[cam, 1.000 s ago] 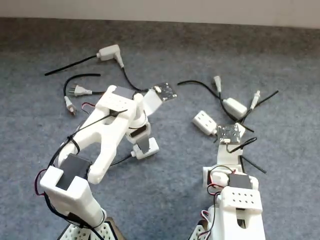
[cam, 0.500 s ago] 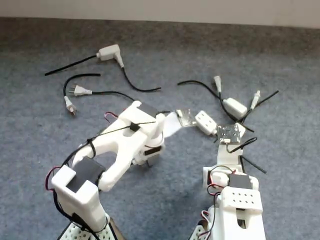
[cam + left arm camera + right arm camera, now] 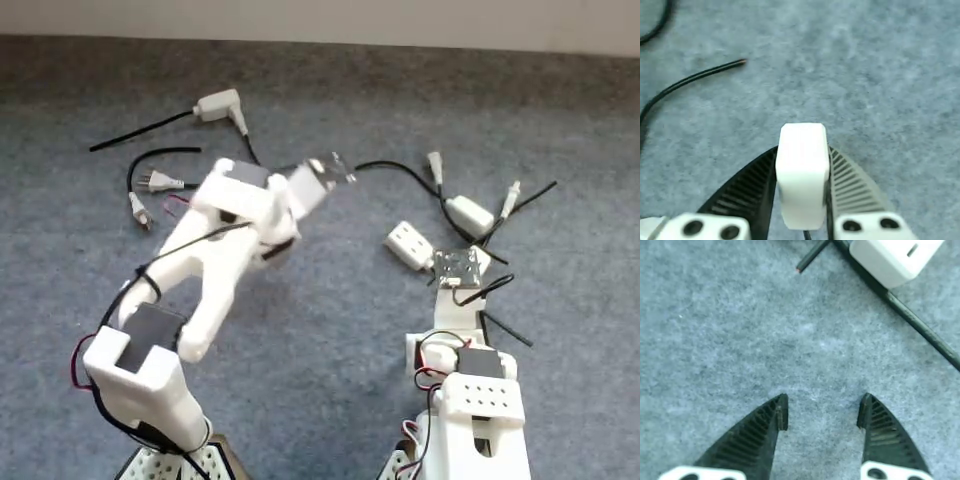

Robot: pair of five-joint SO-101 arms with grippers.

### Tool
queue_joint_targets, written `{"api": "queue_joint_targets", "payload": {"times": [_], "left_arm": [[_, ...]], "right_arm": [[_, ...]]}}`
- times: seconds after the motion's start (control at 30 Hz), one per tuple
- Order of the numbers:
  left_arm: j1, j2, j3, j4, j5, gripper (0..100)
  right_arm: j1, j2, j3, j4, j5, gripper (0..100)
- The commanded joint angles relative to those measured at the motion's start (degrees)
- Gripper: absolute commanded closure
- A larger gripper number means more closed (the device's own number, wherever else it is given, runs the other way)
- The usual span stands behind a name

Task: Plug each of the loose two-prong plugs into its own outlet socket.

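Two dark ribbed fingers (image 3: pixel 762 182) of the left gripper (image 3: pixel 802 150) clamp a white rounded plastic block (image 3: pixel 801 185) from both sides. Beyond it a thin black cable (image 3: pixel 690 80) lies on the grey carpet (image 3: pixel 880 75), its bare end free. From above, the left arm (image 3: pixel 200 270) stretches out toward the far middle of the carpet.

The right gripper (image 3: pixel 824 402) is spread wide, with nothing between its jaws, low over the carpet. Ahead of it a white rectangular plastic adapter (image 3: pixel 892 255) touches a thick black lead (image 3: pixel 920 322). In the overhead view a white rectangular outlet socket (image 3: pixel 410 245) rests just beside that gripper.

Farther out, on the left arm's side, three items lie loose and well apart from that socket: a white outlet socket with a plug (image 3: pixel 218 104) already in it, a white two-prong plug (image 3: pixel 160 181) and a small white connector (image 3: pixel 137 208). Toward the far right, a small white upright plug (image 3: pixel 435 163) and a slim white tilted plug (image 3: pixel 513 192) lie among crossing black cords, near the adapter.
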Motion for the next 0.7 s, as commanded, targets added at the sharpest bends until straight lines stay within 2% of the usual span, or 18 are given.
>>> {"api": "queue_joint_targets", "payload": {"times": [0.0, 0.13, 0.2, 0.27, 0.43, 0.57, 0.67], "left_arm": [[-3.0, -0.6, -5.8, -0.6, -1.1, 99], [-3.3, 0.0, -3.9, -3.7, -13.2, 99], [-3.1, 2.3, -2.7, -5.2, -16.4, 99], [-3.3, 5.8, -2.7, -5.5, -17.0, 96], [-3.6, 13.6, -3.6, -5.4, -17.1, 80], [-4.2, 13.4, -5.7, -4.4, -16.7, 80], [-3.1, 11.8, -6.9, -0.4, -16.7, 80]], "right_arm": [[0.3, -0.5, -0.2, -0.8, 0.6, 77.1], [0.3, -0.6, -0.2, -0.8, 0.6, 77.1], [0.3, -0.6, -0.2, -0.8, 0.6, 77.1], [0.3, -0.6, -0.2, -0.8, 0.6, 77.1], [0.3, -0.6, -0.2, -0.8, 0.6, 77.1], [0.3, -0.5, -0.2, -0.8, 0.6, 77.1], [0.3, -0.5, -0.2, -0.8, 0.6, 77.1]]}}
